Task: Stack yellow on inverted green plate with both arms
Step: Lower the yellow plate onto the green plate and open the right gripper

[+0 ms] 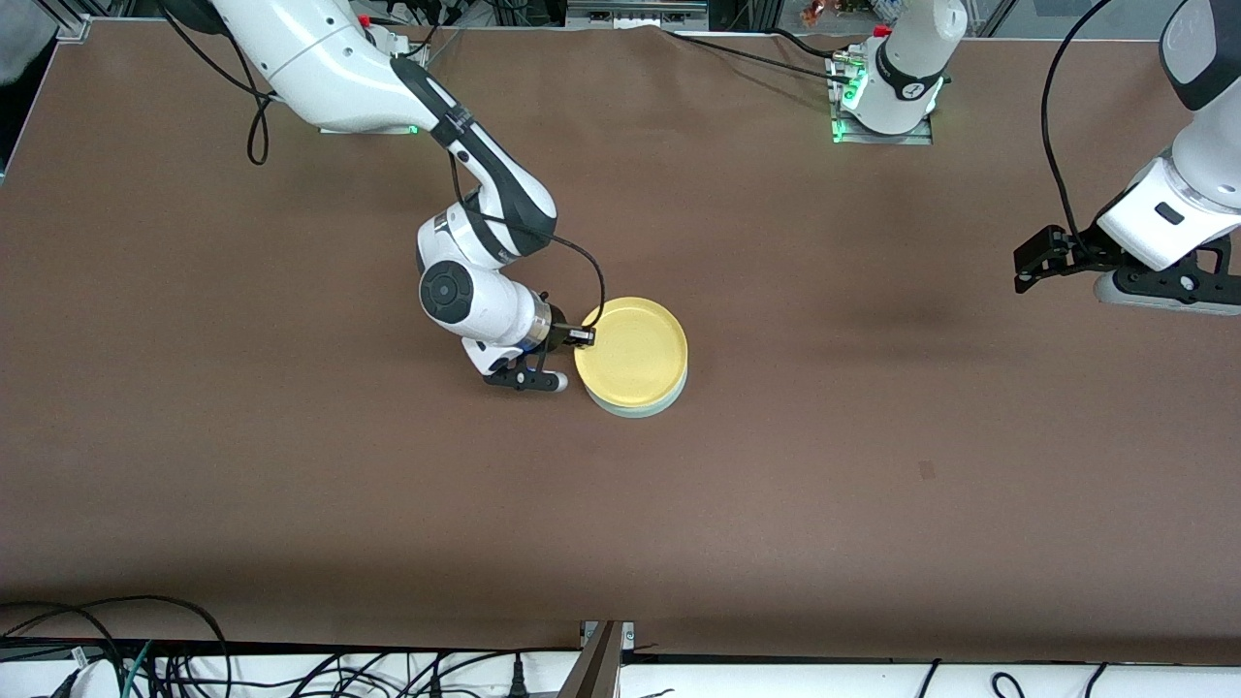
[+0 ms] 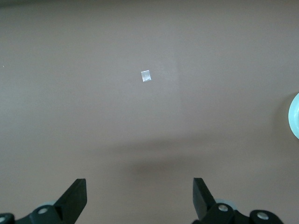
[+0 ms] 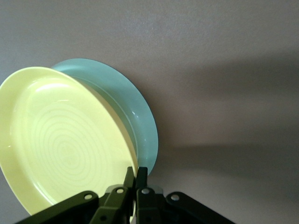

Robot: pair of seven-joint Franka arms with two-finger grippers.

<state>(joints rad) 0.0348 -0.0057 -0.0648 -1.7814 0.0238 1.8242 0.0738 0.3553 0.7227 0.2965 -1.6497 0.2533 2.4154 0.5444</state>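
The yellow plate (image 1: 630,354) is held tilted just above the pale green plate (image 1: 648,406), near the table's middle; only the green rim shows under it. My right gripper (image 1: 583,336) is shut on the yellow plate's rim at the side toward the right arm's end. In the right wrist view the fingers (image 3: 129,177) pinch the yellow rim (image 3: 60,140), with the green plate (image 3: 138,112) just under it. My left gripper (image 1: 1028,267) is open and empty, up over the left arm's end of the table; its wrist view (image 2: 139,196) shows bare table and a sliver of the green plate (image 2: 295,114).
The brown table top (image 1: 873,543) is bare around the plates. A small pale mark (image 2: 145,75) lies on the table below the left gripper. Cables run along the edge nearest the front camera (image 1: 145,659).
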